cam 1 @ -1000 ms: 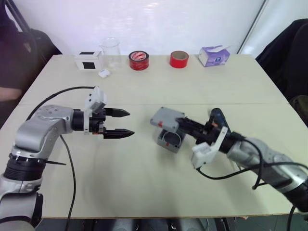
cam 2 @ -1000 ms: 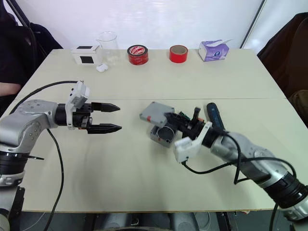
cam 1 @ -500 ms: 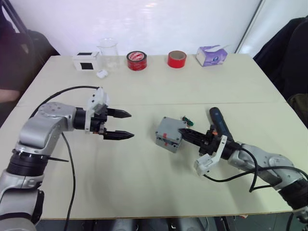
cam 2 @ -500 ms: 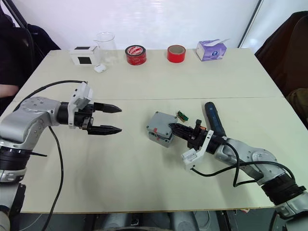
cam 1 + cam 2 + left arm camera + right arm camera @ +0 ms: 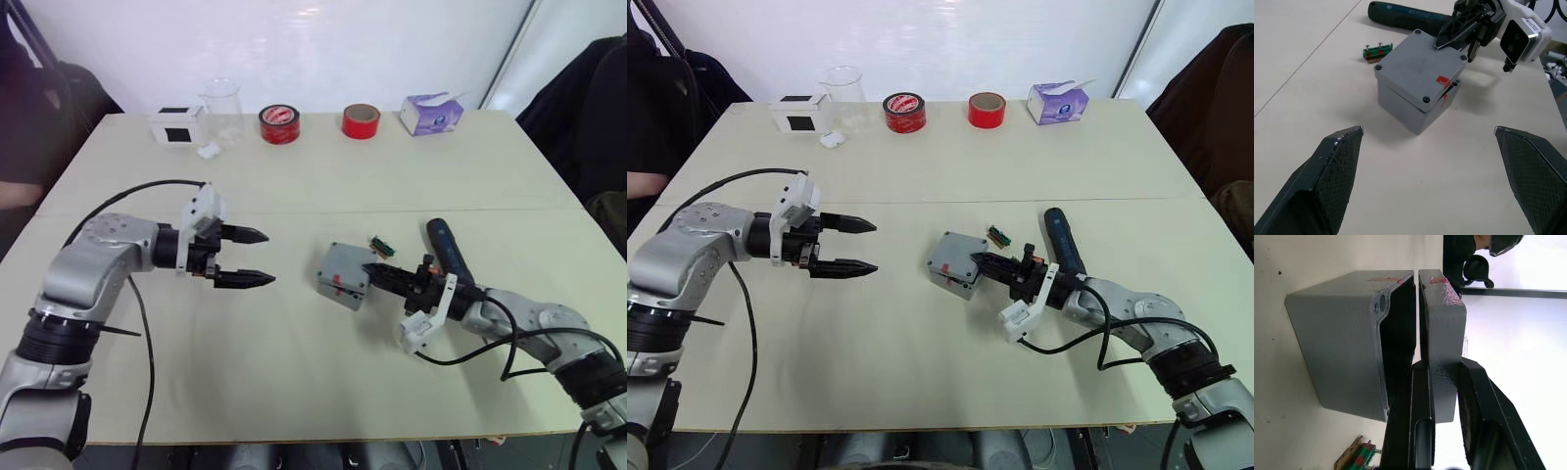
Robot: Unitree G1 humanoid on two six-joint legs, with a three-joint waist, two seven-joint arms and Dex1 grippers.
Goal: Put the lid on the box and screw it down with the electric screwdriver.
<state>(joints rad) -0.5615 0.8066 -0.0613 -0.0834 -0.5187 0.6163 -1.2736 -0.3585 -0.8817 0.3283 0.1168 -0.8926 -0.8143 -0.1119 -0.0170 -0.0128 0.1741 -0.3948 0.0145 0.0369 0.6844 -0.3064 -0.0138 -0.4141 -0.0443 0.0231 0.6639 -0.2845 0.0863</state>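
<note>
The grey lid (image 5: 345, 261) lies on top of the grey box (image 5: 336, 288) at mid-table, both with red marks on one side. My right gripper (image 5: 372, 270) is shut on the lid's right edge. In the right wrist view one finger (image 5: 1418, 431) sits in the narrow gap between the lid (image 5: 1442, 323) and the box rim (image 5: 1382, 308), so the lid rests slightly ajar there. The dark blue electric screwdriver (image 5: 446, 251) lies on the table just right of the box, beside my right arm. My left gripper (image 5: 266, 257) hovers open to the left of the box, pointing at it.
A small green part (image 5: 381, 245) lies between the box and the screwdriver. Along the far edge stand a white box with a black square (image 5: 177, 125), a glass beaker (image 5: 223, 103), two red tape rolls (image 5: 281, 123) (image 5: 361, 120) and a purple tissue box (image 5: 431, 113).
A second ago my right gripper held the lid tilted above the open box; it has since lowered the lid onto the box. My left gripper has stayed about where it was.
</note>
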